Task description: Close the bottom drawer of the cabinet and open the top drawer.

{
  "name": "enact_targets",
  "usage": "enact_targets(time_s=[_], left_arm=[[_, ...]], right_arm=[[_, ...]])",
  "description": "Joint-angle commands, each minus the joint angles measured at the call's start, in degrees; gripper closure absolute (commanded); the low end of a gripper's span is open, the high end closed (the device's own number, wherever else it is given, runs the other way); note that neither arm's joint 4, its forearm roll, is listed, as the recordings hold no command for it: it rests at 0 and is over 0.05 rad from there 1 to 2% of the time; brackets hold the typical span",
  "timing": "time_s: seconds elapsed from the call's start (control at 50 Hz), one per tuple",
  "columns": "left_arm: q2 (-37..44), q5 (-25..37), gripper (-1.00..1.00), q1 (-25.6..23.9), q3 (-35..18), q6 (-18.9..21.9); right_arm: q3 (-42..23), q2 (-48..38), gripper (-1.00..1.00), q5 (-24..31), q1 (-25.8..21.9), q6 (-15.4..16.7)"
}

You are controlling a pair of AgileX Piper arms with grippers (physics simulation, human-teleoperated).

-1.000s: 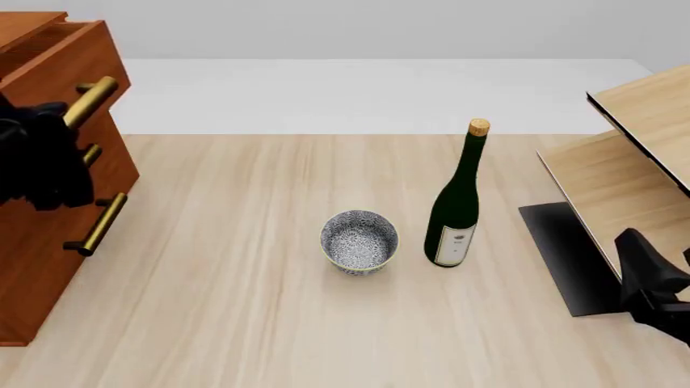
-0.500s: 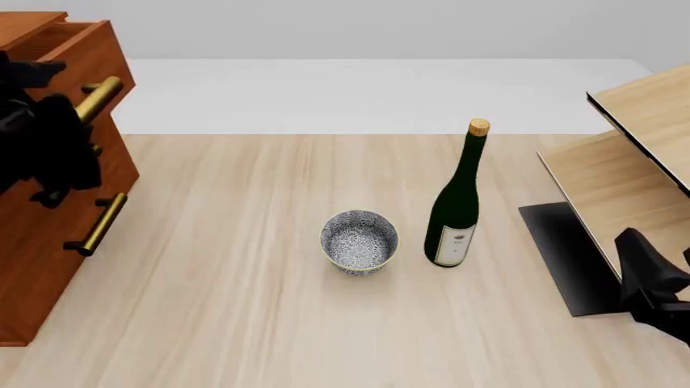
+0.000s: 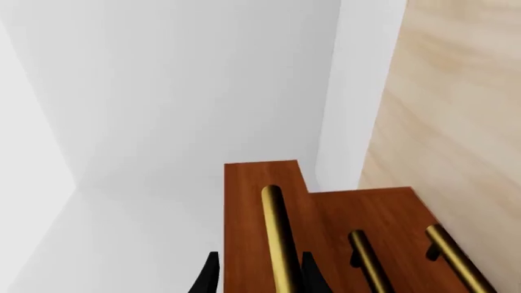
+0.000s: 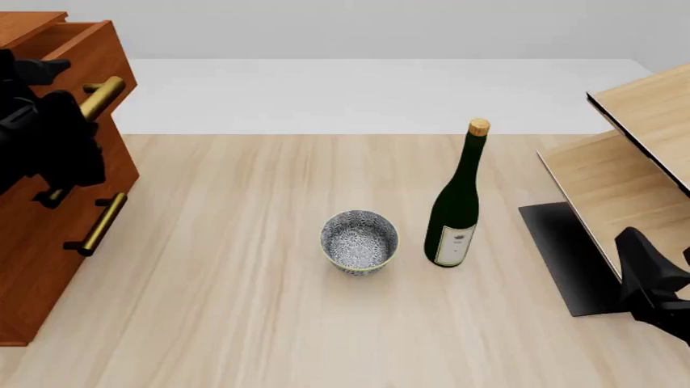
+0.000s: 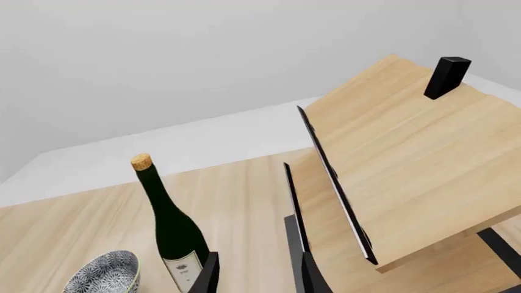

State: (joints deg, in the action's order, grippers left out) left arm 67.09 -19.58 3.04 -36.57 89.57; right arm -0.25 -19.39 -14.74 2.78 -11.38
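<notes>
Cabinet (image 4: 54, 202): at table (image 4: 270, 323) left edge.

Top drawer (image 4: 92, 52): part-open, juts past the fronts below; we judge more pull left.

Bottom drawer (image 4: 48, 250): front looks flush w/ cabinet, so closing appears done.

Wine bottle (image 4: 458, 202), bowl (image 4: 359, 241): mid-table, well right of cabinet, idle.

Left claw (image 3: 256, 278): spread, fingers either side of top drawer handle (image 3: 279, 238), not clamped.

Right claw (image 5: 256, 274): released, far from cabinet, holds nothing.

Reddish-brown cabinet (image 4: 44, 242): top drawer (image 4: 92, 52) out, bottom drawer (image 4: 65, 250) shut.
</notes>
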Motion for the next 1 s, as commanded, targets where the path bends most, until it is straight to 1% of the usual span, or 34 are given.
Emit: enact_targets(time_s=[0.02,0.3,0.56,0.68,0.72,0.76,0.78,0.82,1.0], left_arm=[[0.12,0.92,-1.00,-0.63,-0.36,-1.63],[0.03,1.37,-1.00,-2.12,0.45,-2.77],[-2.05,3.24,-1.00,-3.66,1.79,-4.80],[-3.47,4.47,-1.00,-4.21,1.97,-5.10],[-3.83,4.07,-1.00,-4.14,2.40,-4.54],[-4.35,5.08,-1.00,-4.31,1.90,-5.37],[-4.46,4.75,-1.00,-4.38,2.54,-4.96],[-4.69,5.43,-1.00,-4.84,2.38,-5.73],[-5.49,6.30,-1.00,-5.93,2.13,-6.52]], right_arm=[[0.02,-0.38,-1.00,-0.36,0.12,-0.07],[-0.04,-0.38,-1.00,-0.20,0.18,-0.34],[-0.10,-0.16,-1.00,0.04,0.28,-0.56],[-0.11,-0.31,-1.00,-0.09,0.36,-0.65],[-0.11,-0.34,-1.00,-0.14,0.37,-0.62],[-0.12,-0.35,-1.00,-0.14,0.34,-0.68],[-0.12,-0.47,-1.00,-0.23,0.36,-0.70],[-0.13,-0.57,-1.00,-0.31,0.41,-0.76],[-0.22,-1.03,-1.00,-0.60,0.61,-1.14]])
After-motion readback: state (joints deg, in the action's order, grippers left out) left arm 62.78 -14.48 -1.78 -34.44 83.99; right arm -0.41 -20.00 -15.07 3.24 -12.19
